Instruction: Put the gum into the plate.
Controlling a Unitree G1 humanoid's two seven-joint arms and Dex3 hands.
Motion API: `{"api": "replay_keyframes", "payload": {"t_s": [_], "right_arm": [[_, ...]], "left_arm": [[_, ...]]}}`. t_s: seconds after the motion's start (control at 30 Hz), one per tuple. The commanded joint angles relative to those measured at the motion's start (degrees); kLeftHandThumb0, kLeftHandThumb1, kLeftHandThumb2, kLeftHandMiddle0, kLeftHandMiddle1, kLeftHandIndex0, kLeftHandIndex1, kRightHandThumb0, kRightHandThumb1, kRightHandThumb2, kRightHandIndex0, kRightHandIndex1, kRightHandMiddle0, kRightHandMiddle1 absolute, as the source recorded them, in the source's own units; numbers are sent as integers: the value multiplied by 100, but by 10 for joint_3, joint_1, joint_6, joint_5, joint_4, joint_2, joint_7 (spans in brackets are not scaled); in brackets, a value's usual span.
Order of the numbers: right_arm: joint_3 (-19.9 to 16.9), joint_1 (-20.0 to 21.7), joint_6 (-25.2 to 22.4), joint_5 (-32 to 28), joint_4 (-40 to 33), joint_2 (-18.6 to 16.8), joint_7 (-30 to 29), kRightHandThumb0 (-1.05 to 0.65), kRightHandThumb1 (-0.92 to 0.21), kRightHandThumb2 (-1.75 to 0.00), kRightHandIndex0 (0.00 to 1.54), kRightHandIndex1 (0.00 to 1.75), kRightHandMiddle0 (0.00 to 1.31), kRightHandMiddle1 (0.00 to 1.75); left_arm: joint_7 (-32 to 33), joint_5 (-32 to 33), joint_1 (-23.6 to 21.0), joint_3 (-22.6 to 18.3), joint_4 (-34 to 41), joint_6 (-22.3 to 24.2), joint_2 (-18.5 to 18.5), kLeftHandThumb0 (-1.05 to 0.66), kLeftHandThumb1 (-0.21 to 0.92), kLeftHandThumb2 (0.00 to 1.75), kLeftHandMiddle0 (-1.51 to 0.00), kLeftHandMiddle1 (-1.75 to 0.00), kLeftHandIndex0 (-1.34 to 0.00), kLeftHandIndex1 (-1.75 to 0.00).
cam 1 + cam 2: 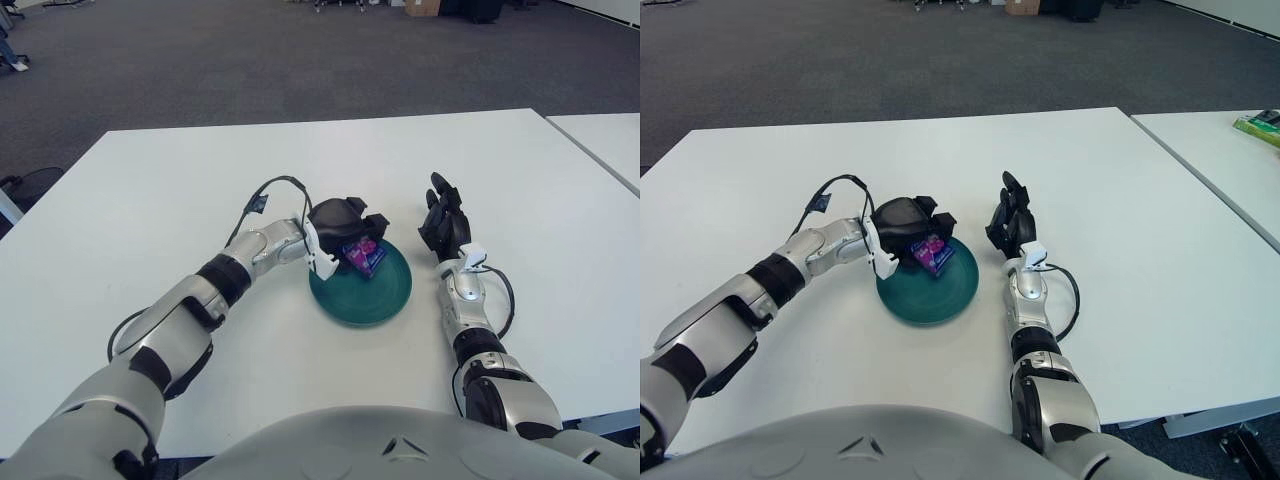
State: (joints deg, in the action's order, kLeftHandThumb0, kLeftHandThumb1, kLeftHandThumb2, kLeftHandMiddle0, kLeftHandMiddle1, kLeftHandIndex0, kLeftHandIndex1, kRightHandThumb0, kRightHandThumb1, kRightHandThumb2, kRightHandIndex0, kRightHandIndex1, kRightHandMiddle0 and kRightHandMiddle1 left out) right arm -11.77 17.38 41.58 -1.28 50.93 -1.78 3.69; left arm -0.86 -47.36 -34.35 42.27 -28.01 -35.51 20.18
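The left hand [345,228] grips the small purple gum [362,254] pack over the round green plate [385,292] (smooth, shiny). The right hand [443,222] is open beside it.

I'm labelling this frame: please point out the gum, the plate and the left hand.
gum [362,253]: left eye view, purple pack face.
plate [385,298]: left eye view, bare teal near side.
left hand [340,219]: left eye view, black back of hand, grasping the gum.

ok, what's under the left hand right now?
The left hand holds the purple gum pack over the far middle part of the green plate. The hand hides the pack's upper part, and whether it touches the plate can't be seen. The right hand shows right of the plate.
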Motion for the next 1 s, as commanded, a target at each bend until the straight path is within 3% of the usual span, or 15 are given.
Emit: {"api": "replay_keyframes", "payload": {"t_s": [0.0,0.33,0.97], "right_arm": [[-15,-107,5,-27,104,-36,-1,-79,-92,-89,20,1,0,44],[-14,-101,-3,-23,108,-37,-10,-82,-92,-89,19,0,0,42],[-15,-96,-11,-25,112,-36,-11,-83,-92,-90,19,0,0,42]], "left_arm": [[-61,24,6,-18,56,-8,32,-43,47,108,-119,-175,-51,-171],[-112,5,17,-7,76,-2,38,-40,62,80,-108,-175,-50,-158],[-72,4,22,-26,61,-11,29,-40,59,89,-109,-175,-47,-165]]}}
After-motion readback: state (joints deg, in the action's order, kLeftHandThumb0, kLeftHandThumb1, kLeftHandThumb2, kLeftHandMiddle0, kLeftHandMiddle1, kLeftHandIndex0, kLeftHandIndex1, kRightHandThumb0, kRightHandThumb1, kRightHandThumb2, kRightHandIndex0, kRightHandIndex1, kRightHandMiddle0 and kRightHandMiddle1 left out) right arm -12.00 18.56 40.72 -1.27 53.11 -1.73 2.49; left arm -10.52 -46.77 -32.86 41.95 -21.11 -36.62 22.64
